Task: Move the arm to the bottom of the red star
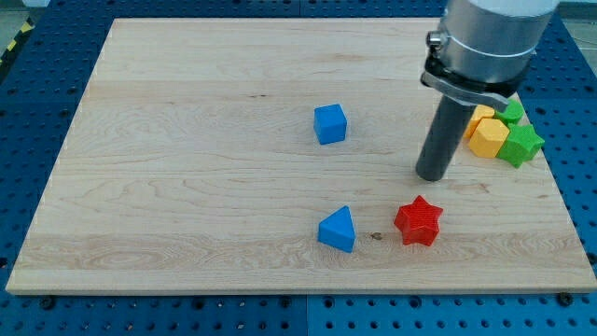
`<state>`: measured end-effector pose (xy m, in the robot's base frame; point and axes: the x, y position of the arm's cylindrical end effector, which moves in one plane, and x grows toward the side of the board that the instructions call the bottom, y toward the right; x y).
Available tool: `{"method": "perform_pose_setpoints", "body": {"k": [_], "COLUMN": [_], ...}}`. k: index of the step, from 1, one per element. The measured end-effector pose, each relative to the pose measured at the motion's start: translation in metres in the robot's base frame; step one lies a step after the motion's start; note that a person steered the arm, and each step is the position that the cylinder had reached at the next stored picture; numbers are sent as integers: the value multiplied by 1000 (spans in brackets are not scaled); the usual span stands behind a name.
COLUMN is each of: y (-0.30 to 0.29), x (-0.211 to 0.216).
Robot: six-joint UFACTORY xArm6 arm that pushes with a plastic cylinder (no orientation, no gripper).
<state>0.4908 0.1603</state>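
Nearest the view's bottom: blue triangular block (338,230) and, just to its right, red star (417,221), apart. My tip (431,175) sits on the wooden board (187,187) above the star, slightly right, not touching, holding nothing. Blue cube (329,123) higher up, mid-board. By the right edge: yellow hexagonal block (488,136), green star (521,143), clustered, right of the rod.

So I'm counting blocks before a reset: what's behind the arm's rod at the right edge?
Partly behind the rod, my tip, sits a yellow block; a yellow hexagonal block and green star stand clear to the right. Another green block peeks out above; anything further is covered.
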Motion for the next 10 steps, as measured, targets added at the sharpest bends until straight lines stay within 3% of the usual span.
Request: {"method": "perform_pose_setpoints", "body": {"k": [2, 5, 6, 7, 10], "y": [26, -11, -38, -29, -49], "x": [18, 128, 124, 102, 98]}}
